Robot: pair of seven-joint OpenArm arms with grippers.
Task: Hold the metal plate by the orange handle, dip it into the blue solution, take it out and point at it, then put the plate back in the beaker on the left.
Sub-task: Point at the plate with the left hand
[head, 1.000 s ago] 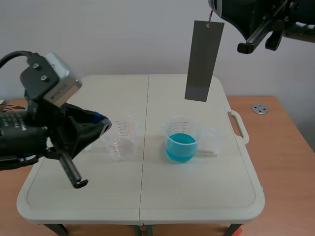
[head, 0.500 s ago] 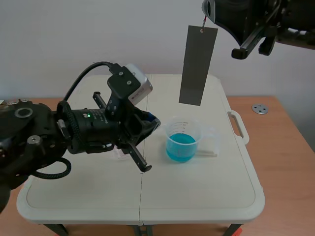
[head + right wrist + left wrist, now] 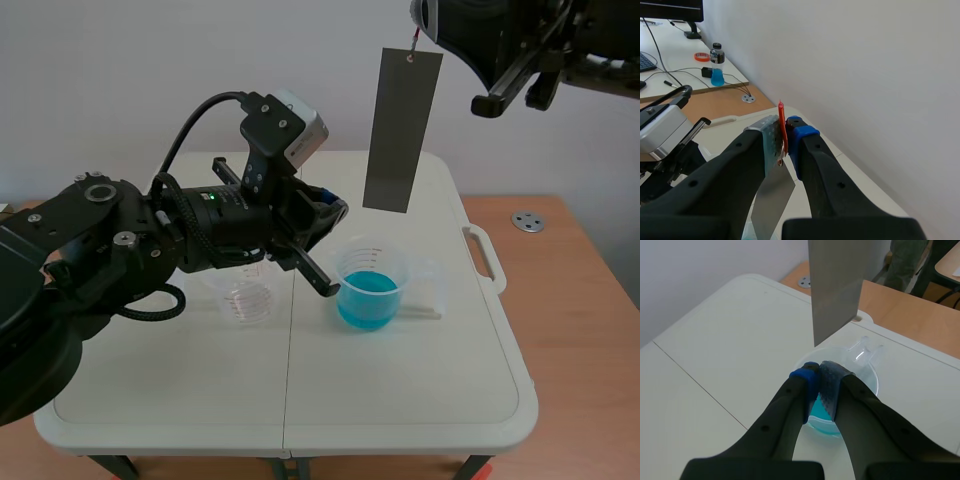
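Hanging upright above the counter (image 3: 420, 400), the metal plate (image 3: 402, 130) is a long grey strip. It is suspended from its orange handle (image 3: 781, 120), a thin strip pinched between the pads of the right tool (image 3: 786, 134). That tool is clamped on the handle and sits high at the far right of the scene view. The plate's lower edge is clear of the beaker of blue solution (image 3: 372, 285) and above it. This beaker stands upright on the counter, just right of the centre seam. The left tool (image 3: 818, 375) has its fingers pressed together with nothing between them. Its tips are directed at the plate's lower end, near it but apart from it in the scene view, and over the rim of the blue beaker. The left beaker (image 3: 247, 297) is clear with red graduations, upright, beside the blue one, and partly hidden behind the left arm (image 3: 130, 250).
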